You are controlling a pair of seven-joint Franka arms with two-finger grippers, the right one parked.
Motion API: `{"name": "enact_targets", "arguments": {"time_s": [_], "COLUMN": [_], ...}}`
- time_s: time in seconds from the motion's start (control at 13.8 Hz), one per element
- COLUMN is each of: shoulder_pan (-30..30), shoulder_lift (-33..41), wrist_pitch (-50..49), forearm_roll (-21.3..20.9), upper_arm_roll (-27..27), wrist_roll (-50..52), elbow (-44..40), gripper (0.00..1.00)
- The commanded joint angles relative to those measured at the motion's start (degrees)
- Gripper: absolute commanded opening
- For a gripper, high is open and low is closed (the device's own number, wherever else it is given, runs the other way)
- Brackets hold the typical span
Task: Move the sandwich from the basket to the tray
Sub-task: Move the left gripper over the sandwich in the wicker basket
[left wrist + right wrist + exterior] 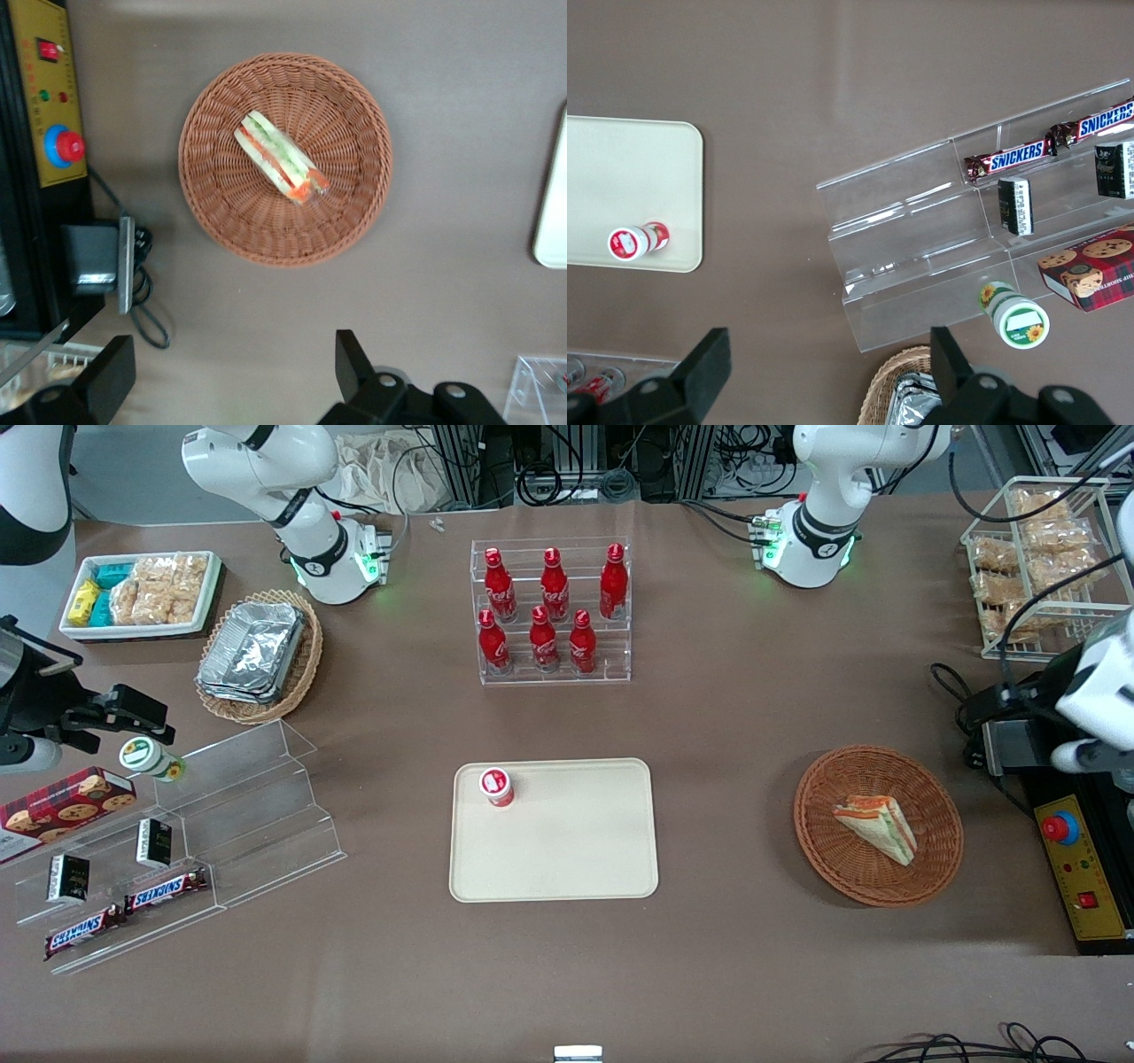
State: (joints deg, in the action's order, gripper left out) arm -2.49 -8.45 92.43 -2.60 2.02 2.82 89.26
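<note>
So my gripper (230,376) hung high above the table with its fingers (353,363) wide open and nothing between them. Below, the sandwich (877,824) lay on its side in the basket (824,850) (the round brown one). Well apart, toward the parked arm, the tray (576,868) held a small red-capped bottle (497,786).

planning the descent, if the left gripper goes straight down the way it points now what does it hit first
Probably bare table just outside the basket rim. The open left gripper hangs above that spot, not over the sandwich, though depth is hard to judge.
</note>
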Motion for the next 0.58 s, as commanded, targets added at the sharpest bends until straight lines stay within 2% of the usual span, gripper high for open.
{"name": "enact_targets", "arguments": {"time_s": [0.0, 0.22, 0.51], "shoulder_pan": [-0.2, 0.7, 0.3], "shoulder_lift": [3.9, 3.2, -1.2], "wrist_pitch": [10.1, 18.9, 23.6], "forearm_roll": [0.7, 0.8, 0.8], "upper_arm_roll": [1.7, 2.3, 1.8], "wrist_roll": [0.0, 1.7, 16.1], "elbow": [11.5, 17.6, 18.3], "gripper": [1.0, 1.0, 1.0]}}
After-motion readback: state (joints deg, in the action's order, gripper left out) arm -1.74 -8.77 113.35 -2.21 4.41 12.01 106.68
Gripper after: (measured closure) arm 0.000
